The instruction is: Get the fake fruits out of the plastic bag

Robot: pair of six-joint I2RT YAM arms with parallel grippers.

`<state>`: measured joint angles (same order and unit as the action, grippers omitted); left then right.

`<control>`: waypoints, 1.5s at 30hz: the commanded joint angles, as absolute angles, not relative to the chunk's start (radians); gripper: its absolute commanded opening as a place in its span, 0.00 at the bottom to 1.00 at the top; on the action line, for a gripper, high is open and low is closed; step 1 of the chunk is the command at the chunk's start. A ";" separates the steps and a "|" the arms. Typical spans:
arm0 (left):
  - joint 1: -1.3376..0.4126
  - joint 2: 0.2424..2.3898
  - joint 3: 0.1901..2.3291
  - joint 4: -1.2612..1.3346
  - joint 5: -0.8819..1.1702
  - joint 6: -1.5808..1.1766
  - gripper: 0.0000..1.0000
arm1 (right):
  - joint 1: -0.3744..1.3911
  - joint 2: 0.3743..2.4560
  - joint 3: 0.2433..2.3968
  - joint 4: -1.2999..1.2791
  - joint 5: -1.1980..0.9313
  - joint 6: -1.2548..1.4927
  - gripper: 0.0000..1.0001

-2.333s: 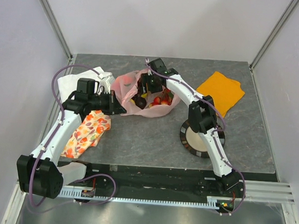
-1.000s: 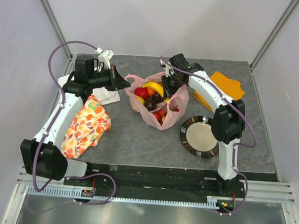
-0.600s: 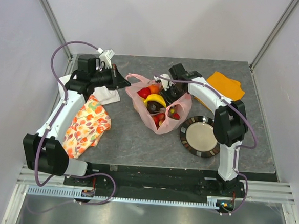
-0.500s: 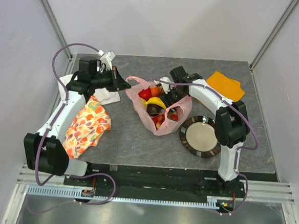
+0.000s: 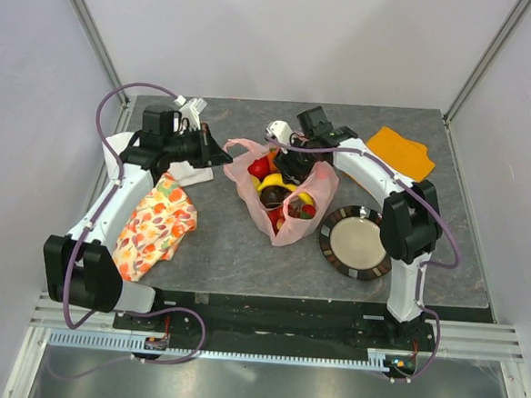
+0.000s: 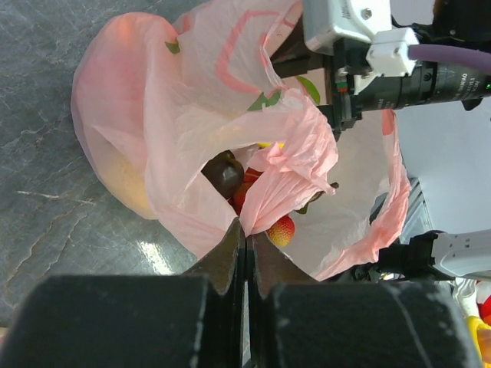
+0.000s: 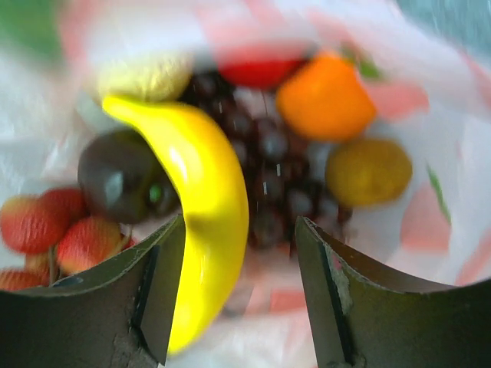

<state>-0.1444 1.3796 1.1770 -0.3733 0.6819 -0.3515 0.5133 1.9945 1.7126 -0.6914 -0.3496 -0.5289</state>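
**Status: no fruit out of the bag yet**

The plastic bag (image 5: pixel 286 232) lies mid-surface (image 5: pixel 242 270) with its mouth open upward. Every fake fruit in view is inside it: banana (image 7: pixel 196 222), orange (image 7: pixel 326 96), grape bunch (image 7: pixel 268 169), brown oval (image 7: pixel 368 170) and red berries (image 7: pixel 54 230) (the right wrist view is blurred, so a yellow apple cannot be confirmed). No fruit shows on the surface outside the bag.

The left gripper (image 6: pixel 244 230) is closed tight on a fold of film at the bag's mouth. The right gripper (image 7: pixel 239 226) hangs over the opening, jaws wide apart and holding nothing, with the banana between them.

Judgement: extraction has not begun, and all fruits are left to remove. A plate (image 5: pixel 355 242) sits just beside the bag.
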 commanded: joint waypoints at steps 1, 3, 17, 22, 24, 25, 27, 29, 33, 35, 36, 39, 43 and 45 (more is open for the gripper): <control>-0.149 1.376 1.170 -0.368 0.676 -0.364 0.02 | 0.555 2.094 1.808 -0.649 -0.393 -0.604 0.67; -0.149 1.378 1.172 -0.368 0.676 -0.361 0.01 | 0.561 2.109 1.847 -0.672 -0.391 -0.612 0.67; -0.149 1.405 1.213 -0.345 0.684 -0.393 0.02 | 0.569 1.962 1.991 -0.738 -0.377 -0.508 0.28; -0.150 1.424 1.241 -0.325 0.696 -0.411 0.01 | 0.555 1.820 2.080 -0.732 -0.396 -0.378 0.27; -0.150 1.425 1.247 -0.324 0.698 -0.417 0.02 | 0.545 1.755 2.089 -0.733 -0.382 -0.335 0.27; -0.150 1.421 1.250 -0.325 0.701 -0.419 0.02 | 0.538 1.728 2.077 -0.735 -0.367 -0.334 0.27; -0.150 1.414 1.252 -0.324 0.703 -0.420 0.02 | 0.511 1.634 2.050 -0.752 -0.309 -0.354 0.26; -0.150 1.405 1.250 -0.324 0.701 -0.420 0.02 | 0.476 1.565 1.976 -0.764 -0.273 -0.371 0.26; -0.150 1.390 1.246 -0.324 0.696 -0.417 0.02 | 0.327 1.386 1.777 -0.860 -0.199 -0.509 0.24; -0.150 1.390 1.246 -0.324 0.698 -0.417 0.02 | 0.261 1.326 1.573 -0.894 -0.207 -0.599 0.23; -0.150 1.388 1.244 -0.324 0.701 -0.417 0.02 | 0.203 1.280 1.507 -0.908 -0.227 -0.630 0.23; -0.150 1.388 1.244 -0.324 0.703 -0.420 0.02 | 0.169 1.252 1.297 -0.937 -0.242 -0.742 0.22; -0.150 1.381 1.247 -0.327 0.703 -0.408 0.02 | 0.163 1.284 1.131 -0.893 -0.253 -0.845 0.22; -0.150 1.376 1.247 -0.337 0.701 -0.397 0.01 | 0.163 1.339 1.111 -0.855 -0.239 -0.879 0.22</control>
